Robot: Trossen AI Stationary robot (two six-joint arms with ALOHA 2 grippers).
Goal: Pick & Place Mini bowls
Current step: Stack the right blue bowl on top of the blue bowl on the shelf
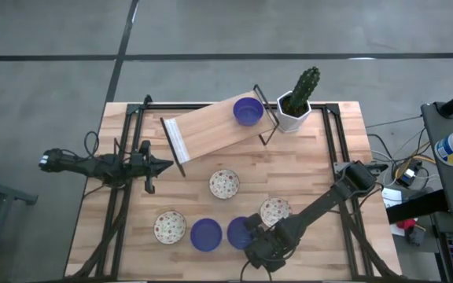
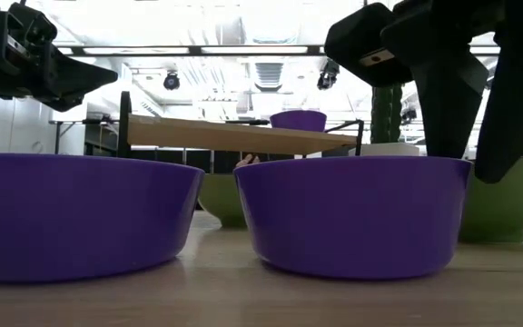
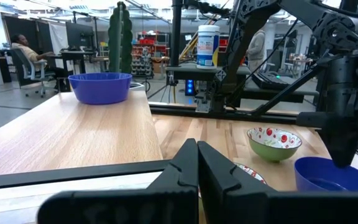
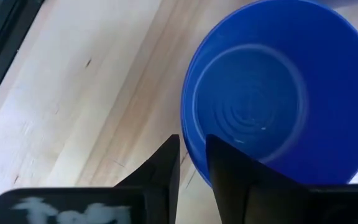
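Three deep blue mini bowls show. One (image 1: pixel 248 111) sits at the upper end of a sloping wooden board (image 1: pixel 207 131). Two sit near the table's near edge (image 1: pixel 205 234) (image 1: pixel 238 232). Three cream patterned bowls (image 1: pixel 224 184) (image 1: pixel 169 226) (image 1: pixel 274 211) rest on the table. My right gripper (image 1: pixel 252 231) is down at the right-hand near blue bowl (image 4: pixel 278 93), closing on its rim. My left gripper (image 1: pixel 163 165) hovers shut beside the board's lower end, holding nothing. My right gripper is closing on the blue bowl's rim (image 4: pixel 190 146) on its right side, one finger (image 4: pixel 229 174) inside the bowl and one (image 4: pixel 163 165) outside. The fingers come from above, pointing down. The bowl (image 2: pixel 352 213) stands upright with its base on the table.
A white pot with a cactus (image 1: pixel 297 101) stands by the board's upper end at the far right. The board rests on a black wire stand (image 1: pixel 267 130). The other near blue bowl (image 2: pixel 80 213) sits close to the left of the right-hand one. A person sits in the room behind.
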